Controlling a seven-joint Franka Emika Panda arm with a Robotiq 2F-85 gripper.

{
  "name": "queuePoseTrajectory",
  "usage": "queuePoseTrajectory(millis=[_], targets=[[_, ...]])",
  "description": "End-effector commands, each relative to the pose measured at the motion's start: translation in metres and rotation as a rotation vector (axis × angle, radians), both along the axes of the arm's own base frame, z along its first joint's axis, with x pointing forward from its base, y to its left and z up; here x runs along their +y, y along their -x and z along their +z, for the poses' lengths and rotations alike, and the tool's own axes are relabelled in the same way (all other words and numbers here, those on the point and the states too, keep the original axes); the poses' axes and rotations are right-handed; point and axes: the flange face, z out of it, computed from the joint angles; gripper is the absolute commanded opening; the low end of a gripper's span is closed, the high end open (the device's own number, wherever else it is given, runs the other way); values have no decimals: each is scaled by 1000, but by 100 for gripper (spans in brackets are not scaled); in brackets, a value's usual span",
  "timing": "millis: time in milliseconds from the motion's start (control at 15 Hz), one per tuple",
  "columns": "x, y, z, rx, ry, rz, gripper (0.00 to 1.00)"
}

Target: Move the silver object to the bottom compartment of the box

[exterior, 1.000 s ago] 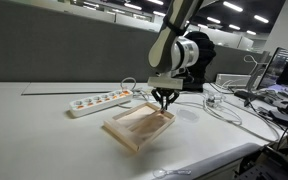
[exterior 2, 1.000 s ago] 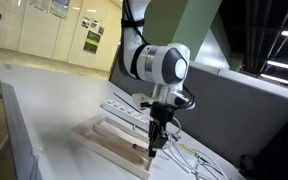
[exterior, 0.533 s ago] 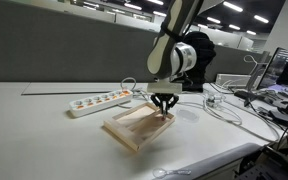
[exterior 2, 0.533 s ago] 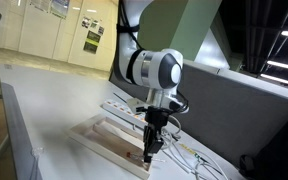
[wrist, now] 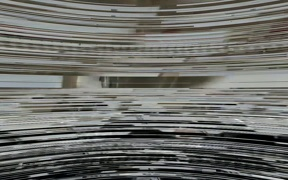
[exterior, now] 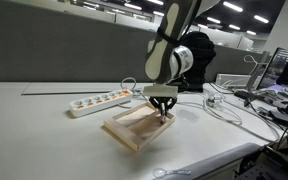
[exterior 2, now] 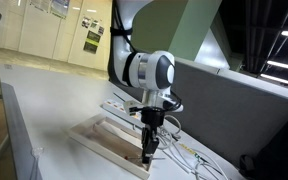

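Observation:
The box [exterior: 127,130] is a pale wooden tray with a lengthwise divider, lying on the white table; it also shows in an exterior view [exterior 2: 102,139]. My gripper [exterior: 162,114] points straight down with its fingertips low over the tray's far end, close to the divider, as an exterior view [exterior 2: 149,153] also shows. The fingers look narrow, and are partly closed, most likely on something between them. The silver object is too small to make out in either exterior view. The wrist view is scrambled into streaks and shows nothing.
A white power strip [exterior: 97,100] lies just behind the tray, with white cables [exterior: 222,106] trailing across the table beside it. The table's front edge [exterior: 199,160] is close to the tray. Desks and monitors stand at the right in an exterior view.
My gripper has come down a little towards the tray and shifted slightly along it. The tray and the power strip have not moved.

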Motion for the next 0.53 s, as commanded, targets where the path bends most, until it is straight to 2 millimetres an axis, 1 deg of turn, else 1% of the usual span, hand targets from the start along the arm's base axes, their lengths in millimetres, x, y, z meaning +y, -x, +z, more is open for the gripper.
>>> queuePoseTrajectory(millis=[0, 200, 467], targets=[[6, -3, -8, -2, 24, -37, 52], [6, 2, -9, 28, -6, -23, 69], [0, 5, 12, 44, -63, 8, 93]])
